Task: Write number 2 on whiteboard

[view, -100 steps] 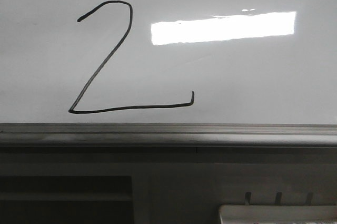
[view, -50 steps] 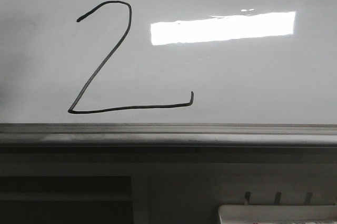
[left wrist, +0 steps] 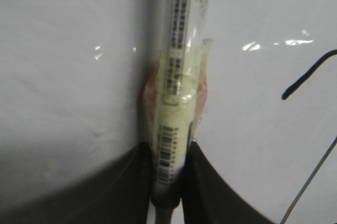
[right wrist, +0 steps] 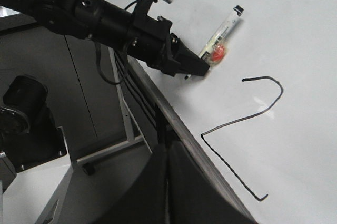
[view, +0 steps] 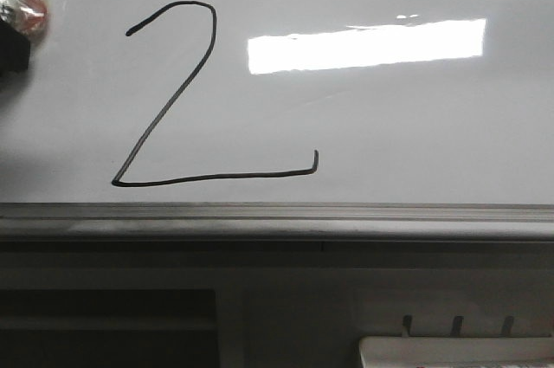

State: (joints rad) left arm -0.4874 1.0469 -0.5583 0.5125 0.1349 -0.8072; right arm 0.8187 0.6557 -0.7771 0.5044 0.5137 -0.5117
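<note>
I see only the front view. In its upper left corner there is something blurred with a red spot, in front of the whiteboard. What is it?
Observer: It is the marker, wrapped in clear tape. The left claw is shut on it.
Operator: Is the marker on the number 2?
Observer: No. The right wrist view shows the marker apart from the number 2, to the side of the start of its top curve. I cannot tell whether it touches the whiteboard.
Operator: And the right claw?
Observer: The right claw is shut and holds nothing.
</note>
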